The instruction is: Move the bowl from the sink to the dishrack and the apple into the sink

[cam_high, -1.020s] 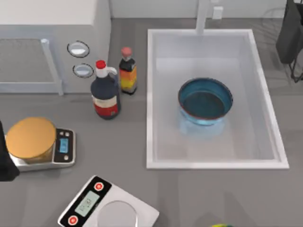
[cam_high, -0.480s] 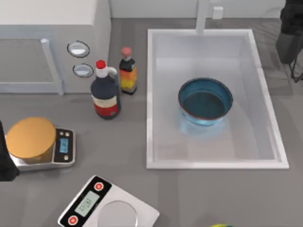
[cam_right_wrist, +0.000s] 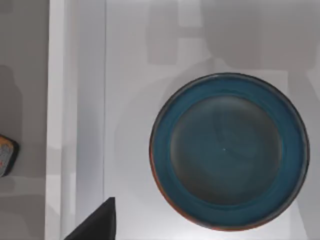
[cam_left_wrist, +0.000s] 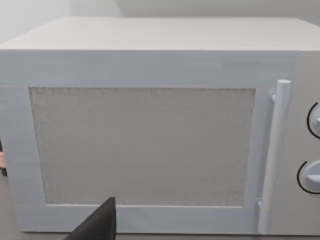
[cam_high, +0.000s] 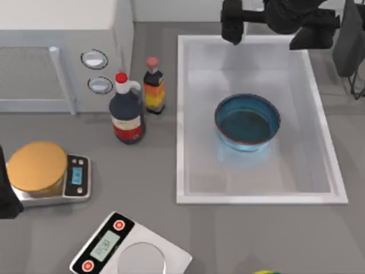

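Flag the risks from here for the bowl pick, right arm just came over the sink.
1. The right gripper hangs at the far rim of the white rectangular sink, beside where the tap post stood; a careless descent could clip it.
2. The round deep blue bowl sits low in the basin with a thin reddish rim, so a rim pinch may slip.
3. The grey wire dishrack lies right of the sink, only partly in the top view, so the placement is hard to judge.

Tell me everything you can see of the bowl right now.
The bowl is round and deep, blue with a thin reddish rim and a darker, empty inside. It sits upright on the floor of the white sink, about midway between its left and right sides and clear of its walls. Nothing touches or grips it. The right wrist view looks straight down into it.
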